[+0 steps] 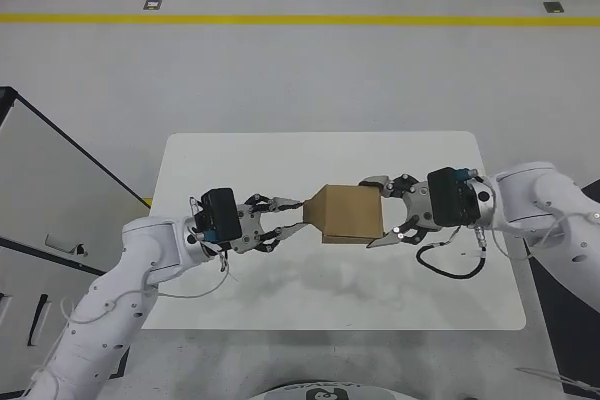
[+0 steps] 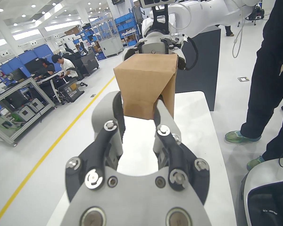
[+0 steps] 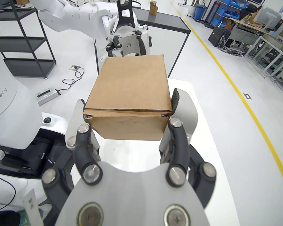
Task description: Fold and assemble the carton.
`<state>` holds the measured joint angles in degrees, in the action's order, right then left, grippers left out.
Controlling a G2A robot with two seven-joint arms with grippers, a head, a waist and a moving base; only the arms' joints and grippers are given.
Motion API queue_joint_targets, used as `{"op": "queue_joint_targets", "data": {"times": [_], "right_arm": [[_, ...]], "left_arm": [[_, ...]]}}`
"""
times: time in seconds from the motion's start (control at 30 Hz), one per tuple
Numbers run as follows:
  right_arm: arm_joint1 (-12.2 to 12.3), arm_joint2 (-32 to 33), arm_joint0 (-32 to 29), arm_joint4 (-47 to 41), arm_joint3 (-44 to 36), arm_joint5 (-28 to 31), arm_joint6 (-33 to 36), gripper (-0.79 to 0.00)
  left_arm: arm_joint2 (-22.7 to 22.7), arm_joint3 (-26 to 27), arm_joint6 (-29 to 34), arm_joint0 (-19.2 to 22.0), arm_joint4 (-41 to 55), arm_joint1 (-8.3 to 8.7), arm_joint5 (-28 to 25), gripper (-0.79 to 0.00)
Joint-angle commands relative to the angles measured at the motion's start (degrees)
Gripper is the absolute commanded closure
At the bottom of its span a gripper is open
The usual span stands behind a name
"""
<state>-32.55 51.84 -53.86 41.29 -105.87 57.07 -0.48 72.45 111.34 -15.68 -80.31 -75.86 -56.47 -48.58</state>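
A brown carton [image 1: 350, 212] is held well above the middle of the white table [image 1: 280, 290] between both arms. My right gripper [image 1: 372, 213] is shut on its right end, one finger on each side wall [image 3: 179, 102]; the closed end flaps of the carton [image 3: 129, 88] face that wrist. My left gripper [image 1: 302, 216] is closing on the opposite end, where the carton [image 2: 143, 81] tapers into a folded-in flap between the fingers [image 2: 159, 109]. Across the carton, the right gripper [image 2: 155, 48] shows in the left wrist view and the left gripper [image 3: 128, 45] in the right wrist view.
A light grey cabinet with black edges [image 1: 40, 190] stands off the table's left side. A black cable [image 1: 450, 265] loops under the right wrist above the table. A person's legs [image 2: 268, 71] stand close to the table's edge. Bare tabletop [image 2: 193, 123] lies around the carton.
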Motion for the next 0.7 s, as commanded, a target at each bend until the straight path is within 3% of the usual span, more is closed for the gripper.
{"op": "queue_joint_targets", "data": {"times": [0.0,0.23,0.67], "right_arm": [[-0.06,0.61,-0.41,0.09,0.13,0.27,0.09,0.0],[-0.25,2.24,-1.89,0.67,-0.72,0.93,-0.24,0.0],[-0.24,3.21,-3.55,2.39,-2.6,0.93,-0.78,0.0]], "left_arm": [[0.5,-0.02,-0.12,-0.35,-0.27,0.08,-0.06,0.0],[0.24,0.52,-0.06,-0.66,-0.23,0.07,-0.34,0.0],[-4.87,0.03,-0.41,2.25,0.71,-0.71,-1.82,0.0]]}}
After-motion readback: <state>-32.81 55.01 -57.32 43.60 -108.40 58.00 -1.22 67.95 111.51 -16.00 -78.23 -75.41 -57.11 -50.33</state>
